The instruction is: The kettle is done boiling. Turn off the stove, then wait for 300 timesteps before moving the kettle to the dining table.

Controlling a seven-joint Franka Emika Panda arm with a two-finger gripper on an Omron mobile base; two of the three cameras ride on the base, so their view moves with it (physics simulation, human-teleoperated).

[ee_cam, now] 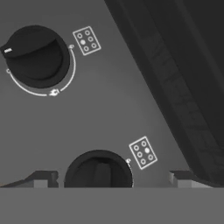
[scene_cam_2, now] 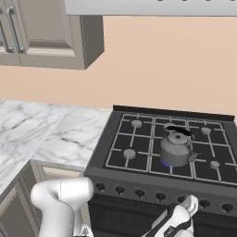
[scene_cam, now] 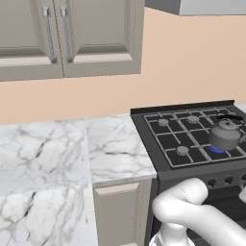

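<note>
Gripper (ee_cam: 109,181) at stove (scene_cam_2: 139,180) front, jaws wide apart, straddling lower knob (ee_cam: 99,169); knob dead ahead between tips, untouched. Flame under kettle (scene_cam_2: 176,149).

Both base views look forward and down from behind the arm, left and right, sharing the stove (scene_cam: 192,137) (scene_cam_2: 166,148) and kettle (scene_cam: 224,135) (scene_cam_2: 176,149). The hand view sits close against the stove's knob panel (ee_cam: 113,109).

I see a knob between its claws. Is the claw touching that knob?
Apart. In the hand view the fingertips stand wide on either side of the lower knob, with bare stove panel between.
</note>
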